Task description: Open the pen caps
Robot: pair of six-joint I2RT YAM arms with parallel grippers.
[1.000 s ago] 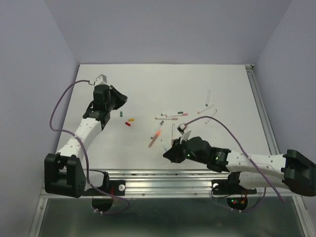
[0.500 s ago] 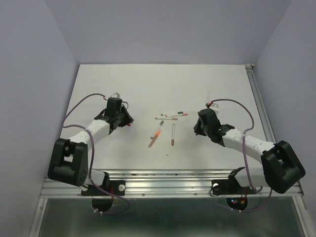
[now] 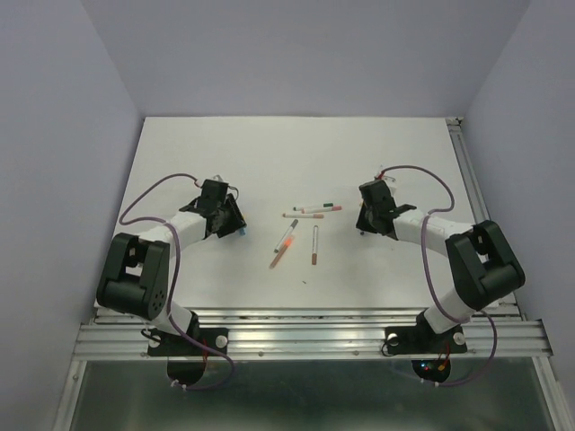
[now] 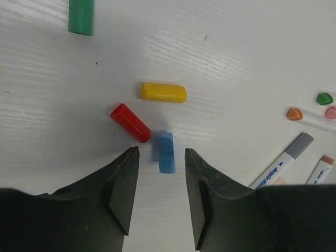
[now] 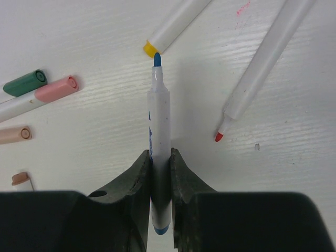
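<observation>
1. Top view, and there's movement. Since half a second back, both arms have drawn in low over the flat white table (image 3: 269,153). The left gripper (image 3: 226,220) has slid a touch toward the middle and the right gripper (image 3: 371,215) has edged farther up the table. The scattered white pens (image 3: 314,244) in the centre haven't budged.
2. Same view: those pens lie between the two grippers, apart from both. The lower ones sit slightly nearer the left arm, the upper pair nearer the right.
3. Left wrist view: the fingers stand parted and grip nothing. The small blue cylindrical plastic cap (image 4: 165,152) lies on the table right at the gap between the fingertips. Its long axis runs almost straight out along the fingers. It looks let go.
4. Still on the left wrist: a red cylindrical cap (image 4: 130,122) lies slanted just beside the blue one's far end, and I cannot tell whether they touch. A yellow cylindrical cap (image 4: 163,92) lies crosswise beyond it. A green cylindrical cap (image 4: 81,17) sits well off at the top edge.
5. Right wrist view: the fingers are pinched tight on a white pen barrel with a bare blue tip (image 5: 159,121). Its axis points straight out of the jaws, tip leading.
6. A dark green capped end (image 5: 23,83) and a pink capped end (image 5: 55,88) lie off to the left of that barrel. My read is that the barrel gets set down first, then those come next.
</observation>
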